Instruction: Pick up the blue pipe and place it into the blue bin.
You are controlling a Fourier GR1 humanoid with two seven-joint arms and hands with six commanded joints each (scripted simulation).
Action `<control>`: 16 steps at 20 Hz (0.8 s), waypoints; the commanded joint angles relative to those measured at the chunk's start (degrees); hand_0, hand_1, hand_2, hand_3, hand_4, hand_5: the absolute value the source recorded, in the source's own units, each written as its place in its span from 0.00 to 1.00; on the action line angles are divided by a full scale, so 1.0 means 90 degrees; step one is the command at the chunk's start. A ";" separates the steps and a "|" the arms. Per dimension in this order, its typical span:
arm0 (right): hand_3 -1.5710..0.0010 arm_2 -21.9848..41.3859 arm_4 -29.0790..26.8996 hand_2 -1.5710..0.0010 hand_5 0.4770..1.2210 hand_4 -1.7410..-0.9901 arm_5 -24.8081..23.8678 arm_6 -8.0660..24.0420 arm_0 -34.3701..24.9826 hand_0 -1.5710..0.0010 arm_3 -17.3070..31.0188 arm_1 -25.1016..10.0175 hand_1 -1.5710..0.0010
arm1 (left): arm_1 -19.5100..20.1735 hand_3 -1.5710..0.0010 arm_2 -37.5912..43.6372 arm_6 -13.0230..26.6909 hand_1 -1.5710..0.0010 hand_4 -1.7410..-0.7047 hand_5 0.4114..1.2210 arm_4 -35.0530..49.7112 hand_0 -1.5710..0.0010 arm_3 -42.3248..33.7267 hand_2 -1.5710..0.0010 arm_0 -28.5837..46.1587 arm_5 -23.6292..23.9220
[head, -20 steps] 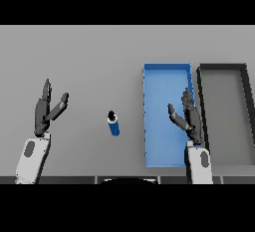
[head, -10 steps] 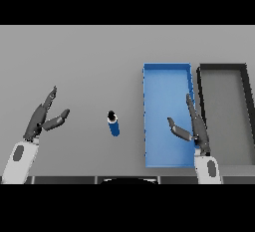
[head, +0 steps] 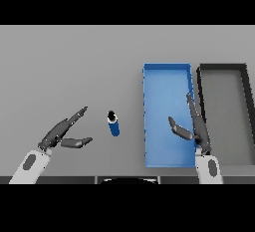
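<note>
Blue pipe (head: 113, 124) stood upright on grey surface (head: 74, 66), lower centre of frame, untouched: short blue cylinder, dark top end. Left hand (head: 63, 133) lay lower left, fingers spread and aimed at pipe, likely readying reach. Right hand (head: 191, 126) hung open over blue bin (head: 167, 76), centre right. Dark bin (head: 222, 68) at far right.

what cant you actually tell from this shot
- Head view: part of the blue bin floor is hidden under the right hand.
- The pipe is seen nearly end-on; its length is unclear.
- Left hand: its height above the table is unclear.
- The dark bin is cut by the right edge.
</note>
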 commanded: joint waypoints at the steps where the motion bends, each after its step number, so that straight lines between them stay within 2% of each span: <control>1: 1.00 -0.0025 -0.0033 1.00 0.19 0.74 -0.0012 0.0062 -0.0034 1.00 0.0011 0.0016 1.00 | -0.0078 1.00 -0.0112 0.0106 1.00 0.59 0.08 -0.0103 1.00 0.0003 1.00 -0.0064 0.0013; 3: 1.00 0.0055 0.0009 1.00 0.19 0.73 -0.0018 0.0092 0.0012 1.00 0.0002 0.0098 1.00 | -0.0201 1.00 -0.0327 0.0210 1.00 0.58 0.05 -0.0265 1.00 -0.0028 1.00 -0.0038 -0.0008; 6: 1.00 -0.0017 -0.0053 1.00 0.20 0.70 -0.0011 0.0078 -0.0111 1.00 0.0050 0.0071 1.00 | -0.0614 1.00 -0.0548 0.0338 1.00 0.57 0.05 -0.0375 1.00 0.0160 1.00 -0.0273 0.0007; 8: 1.00 -0.0037 -0.0108 1.00 0.20 0.70 0.0032 0.0098 -0.0057 1.00 -0.0034 0.0032 1.00 | -0.0880 1.00 -0.0690 0.0183 1.00 0.57 0.05 -0.0550 1.00 0.0333 1.00 -0.0359 0.0062; 11: 1.00 -0.0002 -0.0064 1.00 0.19 0.72 0.0043 0.0118 0.0036 1.00 -0.0030 0.0047 1.00 | -0.1412 1.00 -0.0826 0.0294 1.00 0.57 0.06 -0.0710 1.00 0.0724 1.00 -0.0655 0.0238; 14: 1.00 -0.0019 -0.0083 1.00 0.21 0.71 0.0040 0.0114 0.0088 1.00 -0.0100 0.0039 1.00 | -0.1718 1.00 -0.0832 0.0115 1.00 0.59 0.06 -0.0766 1.00 0.1072 1.00 -0.0915 0.0279; 16: 1.00 -0.0049 -0.0090 1.00 0.22 0.70 0.0041 0.0073 0.0064 1.00 -0.0040 0.0022 1.00 | -0.1881 1.00 -0.0905 0.0156 1.00 0.62 0.05 -0.0982 1.00 0.1451 1.00 -0.1084 0.0348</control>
